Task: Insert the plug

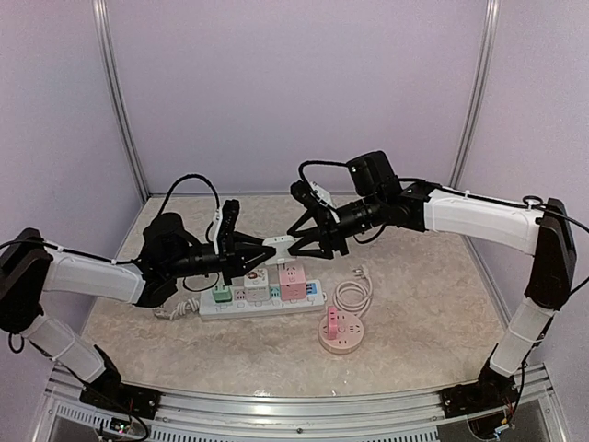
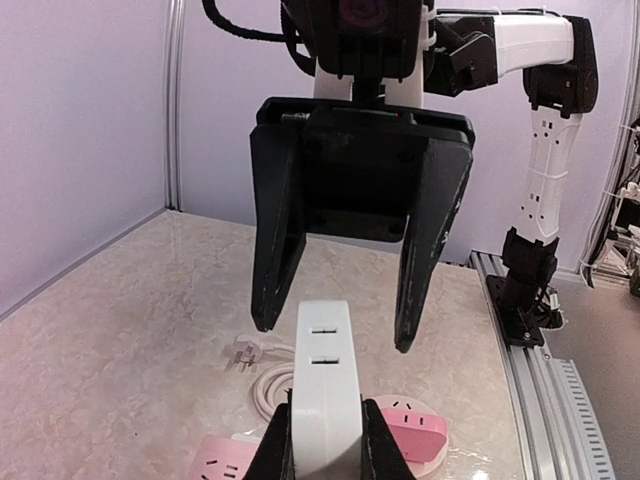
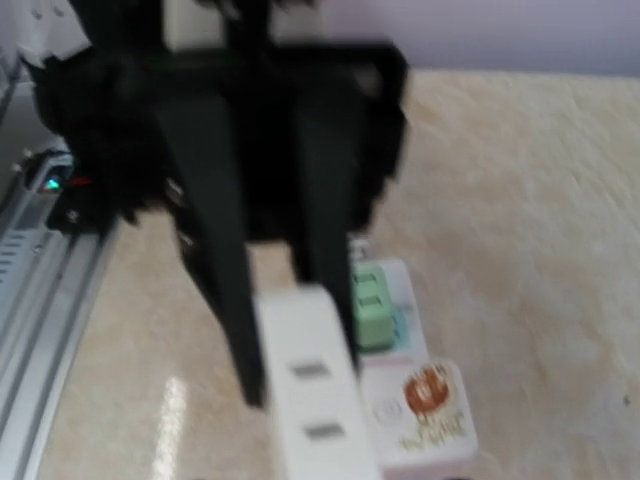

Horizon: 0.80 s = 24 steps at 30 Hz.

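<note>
**Holding one plug block above the strip, two tools facing**

Nearest the arm bases, one round pink socket hub (image 1: 340, 331) sits on the counter (image 1: 423, 304), with one coiled white cord (image 1: 352, 295) just behind it. One white power strip (image 1: 267, 309) lies to the hub's left. It carries three cube adapters I can count: green (image 1: 222, 293), white (image 1: 256, 281) and pink (image 1: 293, 279). Above the strip, the left tool (image 2: 325, 445) is clamped on the single white plug block (image 2: 325, 375). The right tool (image 2: 335, 330) stands wide, one finger on each side of the block's far end, with gaps visible.

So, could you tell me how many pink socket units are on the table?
3: a pink cube adapter on the white power strip, a round pink socket beside its right end, and a small pink adapter plugged into the round socket. Others may be hidden.
</note>
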Motion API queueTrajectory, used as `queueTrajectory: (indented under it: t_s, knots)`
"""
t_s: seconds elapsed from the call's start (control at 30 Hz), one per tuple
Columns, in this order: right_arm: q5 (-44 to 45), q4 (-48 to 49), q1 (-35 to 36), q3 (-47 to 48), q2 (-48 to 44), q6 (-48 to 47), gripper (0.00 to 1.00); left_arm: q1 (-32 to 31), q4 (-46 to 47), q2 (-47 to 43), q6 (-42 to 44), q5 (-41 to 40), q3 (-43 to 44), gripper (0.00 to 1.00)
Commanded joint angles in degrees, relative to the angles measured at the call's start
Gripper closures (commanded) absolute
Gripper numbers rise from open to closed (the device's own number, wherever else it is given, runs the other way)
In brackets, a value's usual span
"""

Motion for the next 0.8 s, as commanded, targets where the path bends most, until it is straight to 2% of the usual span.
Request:
queueTrajectory:
  t_s: [0.0,0.07,0.1,0.2,0.33,0.6,0.73,0.77]
  knots:
    - [-5.5,2.1,-0.8,0.8,2.6,1.5,0.6,-0.3,7.4,2.5,-0.8,-1.0,0.8,1.0]
    - [-5.7,1.4,-0.9,1.3,3.5,1.3,0.7,-0.2,8.3,3.6,-0.9,-0.7,1.0,1.0]
    - [-5.8,0.9,-0.9,1.5,3.9,1.2,0.71,-0.1,8.8,4.0,-1.0,-0.8,1.1,1.0]
    - [-6.0,0.2,-1.4,1.4,4.6,1.0,0.6,0.1,9.8,4.9,-0.5,-0.5,1.3,1.0]
    - [-6.6,0.2,-2.2,1.2,5.3,1.3,0.58,0.5,10.1,5.7,-0.2,0.4,1.5,1.0]
    - [-7.0,-0.8,-2.5,1.9,6.2,0.9,0.96,1.0,10.4,6.0,0.4,0.8,1.4,1.0]
    - [-6.6,0.4,-2.5,0.7,5.8,0.2,1.0,0.9,9.9,6.7,1.3,0.1,1.2,1.0]
    - [-6.3,1.0,-2.6,0.0,5.6,-0.2,1.0,0.9,9.6,6.9,1.7,-0.3,1.1,0.92]
